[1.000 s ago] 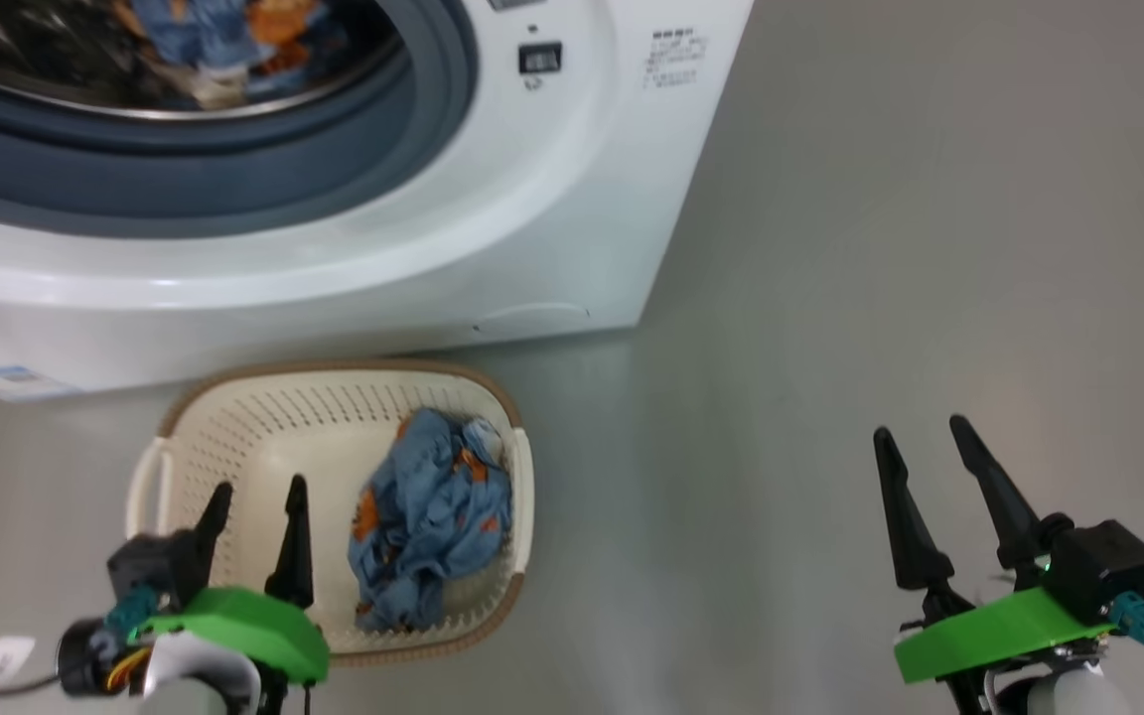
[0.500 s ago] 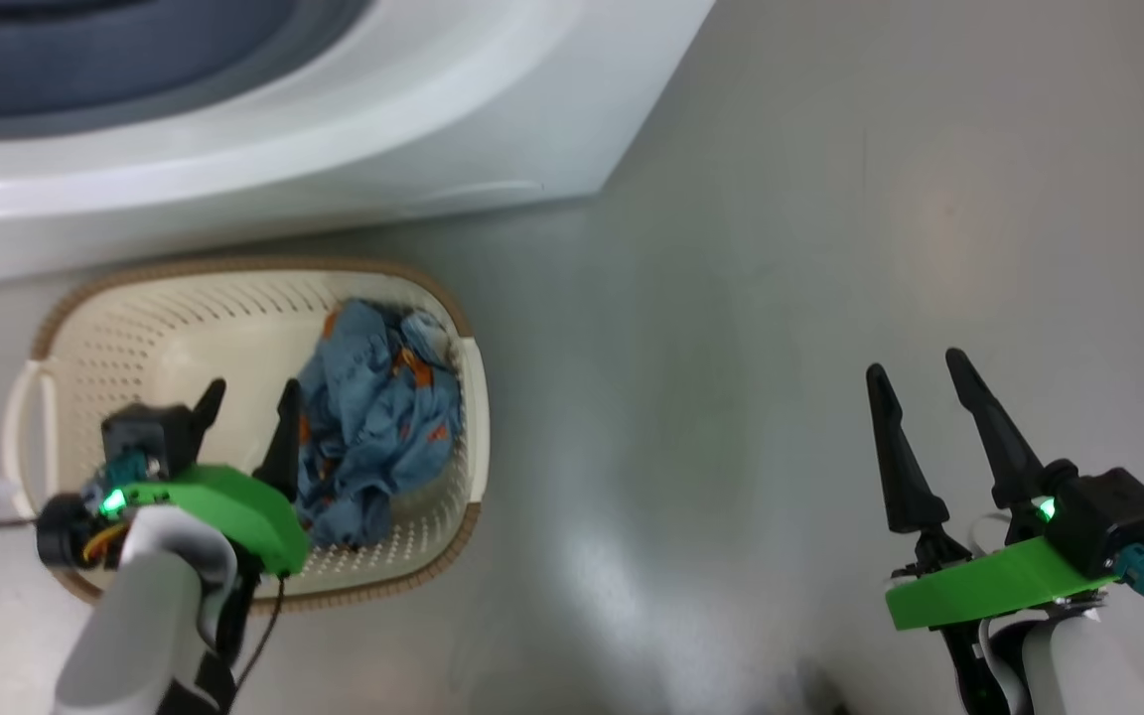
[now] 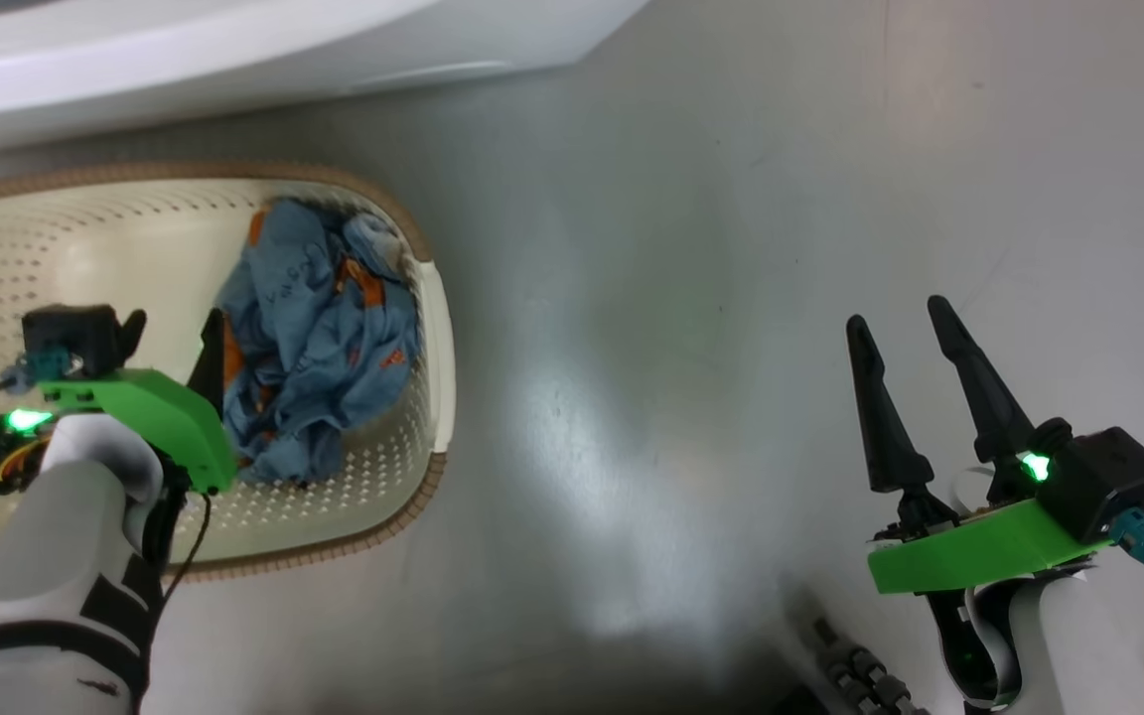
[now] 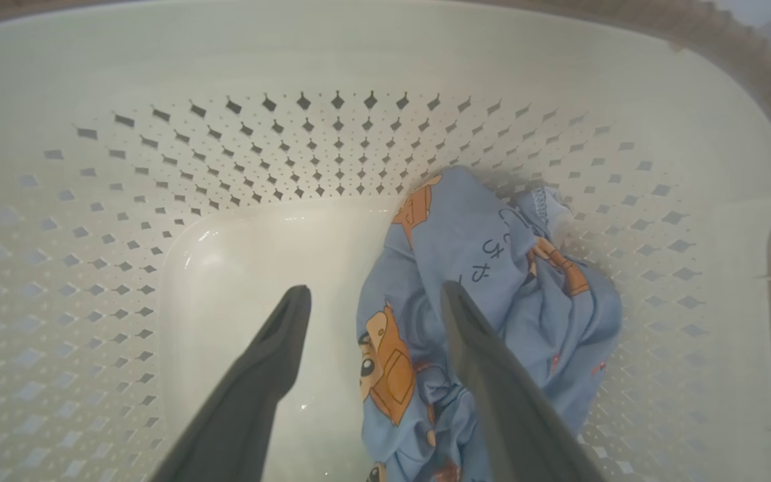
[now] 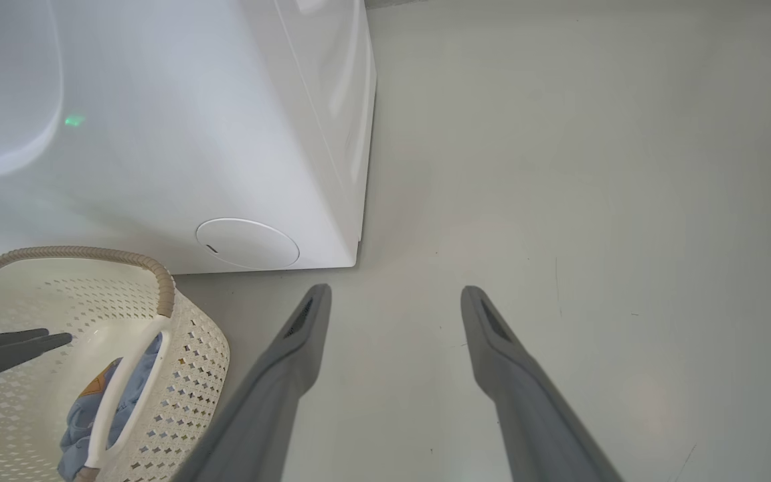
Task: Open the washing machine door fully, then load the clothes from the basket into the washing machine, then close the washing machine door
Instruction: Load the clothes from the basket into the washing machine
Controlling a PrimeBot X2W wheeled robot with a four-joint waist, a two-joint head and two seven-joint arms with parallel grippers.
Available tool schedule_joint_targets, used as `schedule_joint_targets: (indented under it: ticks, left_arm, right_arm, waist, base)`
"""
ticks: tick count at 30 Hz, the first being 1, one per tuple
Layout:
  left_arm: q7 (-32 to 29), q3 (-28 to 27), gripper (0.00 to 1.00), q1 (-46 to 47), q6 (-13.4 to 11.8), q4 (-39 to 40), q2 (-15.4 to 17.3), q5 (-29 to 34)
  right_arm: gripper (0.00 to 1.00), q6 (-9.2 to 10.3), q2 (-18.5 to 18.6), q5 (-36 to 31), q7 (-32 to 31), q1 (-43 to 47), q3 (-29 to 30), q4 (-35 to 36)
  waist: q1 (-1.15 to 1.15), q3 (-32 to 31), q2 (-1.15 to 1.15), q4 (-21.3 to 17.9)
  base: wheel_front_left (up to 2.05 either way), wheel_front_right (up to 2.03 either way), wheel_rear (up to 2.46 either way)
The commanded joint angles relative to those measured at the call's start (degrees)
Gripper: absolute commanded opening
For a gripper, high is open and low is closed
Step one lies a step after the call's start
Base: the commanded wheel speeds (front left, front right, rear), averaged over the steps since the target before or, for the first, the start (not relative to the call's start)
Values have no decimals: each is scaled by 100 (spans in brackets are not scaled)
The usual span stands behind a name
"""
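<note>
Since a second ago the head camera has tipped down, so the washing machine (image 3: 234, 50) has slid to a white strip at 12 o'clock. The left gripper (image 3: 175, 323) has gone deeper into the basket (image 3: 438, 328), up beside the clothes (image 3: 319, 328).

Nearest in the head view, the right gripper (image 3: 895, 313) sits at 4 o'clock over the bare grey floor (image 3: 681, 298), its two fingers spread apart with nothing between them. The left gripper is at 9 o'clock, inside the basket, fingers spread wide and holding nothing. In its wrist view one finger hangs over the basket's bare bottom and the other over the blue cloth; whether that one touches the cloth cannot be told.

The clothes lie bunched against the basket's wall at its 3 o'clock side. Past the basket stands the washing machine, its round cap (image 5: 247, 243) low on the front.
</note>
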State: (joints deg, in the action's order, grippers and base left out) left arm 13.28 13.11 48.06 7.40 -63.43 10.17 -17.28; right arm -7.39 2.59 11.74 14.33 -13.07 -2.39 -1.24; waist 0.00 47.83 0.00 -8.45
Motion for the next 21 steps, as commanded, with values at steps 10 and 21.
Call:
schedule_joint_targets:
  ticks: [10,21]
  left_arm:
    - [-371,288,100,232,8,-485,300,-320]
    - [-959,601,100,266,8,-458,315,-1053]
  right_arm:
    - [100,-10,29,182,67,3,-242,130]
    - [100,-10,29,330,67,-37,-334,122]
  waist:
    - [0,418,0,-158]
    - [0,577,0,-320]
  base:
    - [0,0,0]
    - [0,0,0]
